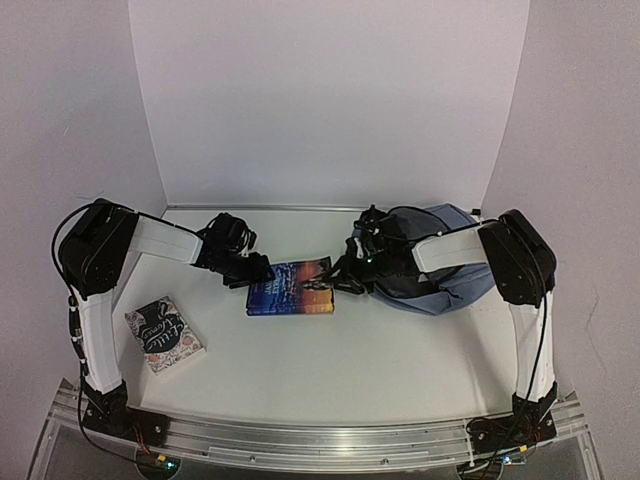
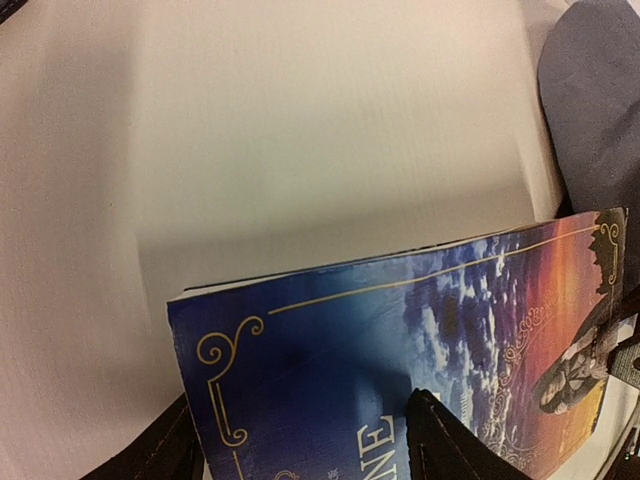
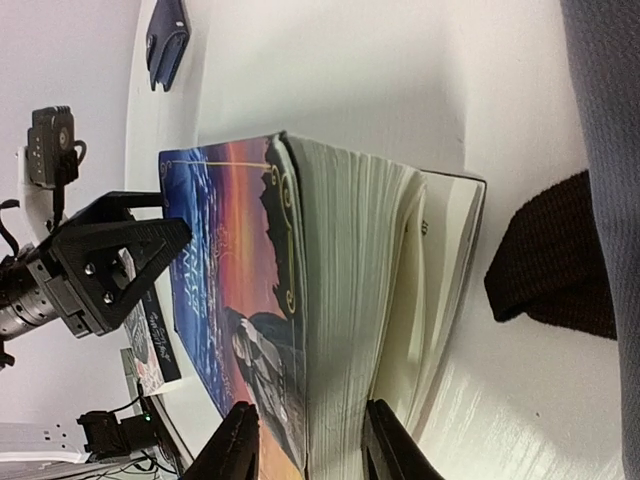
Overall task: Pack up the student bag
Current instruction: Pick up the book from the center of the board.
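A thick blue book (image 1: 290,287) with a sunset cover lies between my two grippers in the middle of the table. My left gripper (image 1: 258,272) holds its left edge; in the left wrist view one finger (image 2: 450,445) rests on the cover (image 2: 330,350) and the other sits under the spine side. My right gripper (image 1: 345,277) is shut on the book's right edge, around the front cover and most pages (image 3: 340,300); the last pages and back cover sag outside it. The slate-blue student bag (image 1: 440,275) lies just right of the book, behind my right gripper (image 3: 310,445).
A second book (image 1: 165,335) with a floral cover lies at the front left, near the left arm's base. A black strap (image 3: 555,255) of the bag lies on the table close to the blue book's open side. White walls stand behind and at both sides.
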You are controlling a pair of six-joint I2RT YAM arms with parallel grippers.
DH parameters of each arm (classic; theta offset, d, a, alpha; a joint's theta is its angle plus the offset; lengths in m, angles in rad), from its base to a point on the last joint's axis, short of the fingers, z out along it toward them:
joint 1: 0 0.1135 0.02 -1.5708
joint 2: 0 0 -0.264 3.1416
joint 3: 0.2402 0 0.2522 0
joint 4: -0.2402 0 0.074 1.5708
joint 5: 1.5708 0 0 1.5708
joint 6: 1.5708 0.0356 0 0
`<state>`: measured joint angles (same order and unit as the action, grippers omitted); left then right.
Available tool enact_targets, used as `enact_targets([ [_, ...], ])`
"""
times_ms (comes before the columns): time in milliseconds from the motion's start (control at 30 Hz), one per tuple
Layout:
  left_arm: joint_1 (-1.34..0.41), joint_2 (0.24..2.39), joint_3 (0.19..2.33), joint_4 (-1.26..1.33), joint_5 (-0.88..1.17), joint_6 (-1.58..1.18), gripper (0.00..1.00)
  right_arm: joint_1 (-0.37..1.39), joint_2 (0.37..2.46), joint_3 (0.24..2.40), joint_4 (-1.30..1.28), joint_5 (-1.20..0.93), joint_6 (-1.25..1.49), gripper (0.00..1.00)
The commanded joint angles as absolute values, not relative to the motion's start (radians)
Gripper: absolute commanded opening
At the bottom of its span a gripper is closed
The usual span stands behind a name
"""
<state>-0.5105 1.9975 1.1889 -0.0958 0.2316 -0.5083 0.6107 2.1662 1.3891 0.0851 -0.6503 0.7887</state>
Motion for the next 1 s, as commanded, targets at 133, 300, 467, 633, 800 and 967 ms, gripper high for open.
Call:
enact_targets([
  [133,-0.554,2.053,1.167,-0.107,0.368,-0.54,0.68,0.633,2.217,1.438,0.326,-0.746,0.857,0.04],
  [300,-0.548,2.004,1.129,-0.1,0.366,-0.547,0.78,0.592,2.144,1.411,0.318,-0.748,0.866,0.0],
  [467,-0.512,1.889,1.013,-0.008,0.427,-0.619,0.91,0.575,2.06,1.368,0.299,-0.75,0.892,0.0],
  [633,-0.508,1.763,0.861,0.158,0.456,-0.728,1.0,0.575,2.019,1.364,0.3,-0.735,0.943,0.0],
  [800,-0.502,1.666,0.717,0.286,0.443,-0.875,1.0,0.574,2.015,1.371,0.299,-0.73,1.002,0.0],
  [967,-0.502,1.591,0.523,0.555,0.428,-1.079,1.0,0.574,2.009,1.363,0.302,-0.72,1.034,0.0],
])
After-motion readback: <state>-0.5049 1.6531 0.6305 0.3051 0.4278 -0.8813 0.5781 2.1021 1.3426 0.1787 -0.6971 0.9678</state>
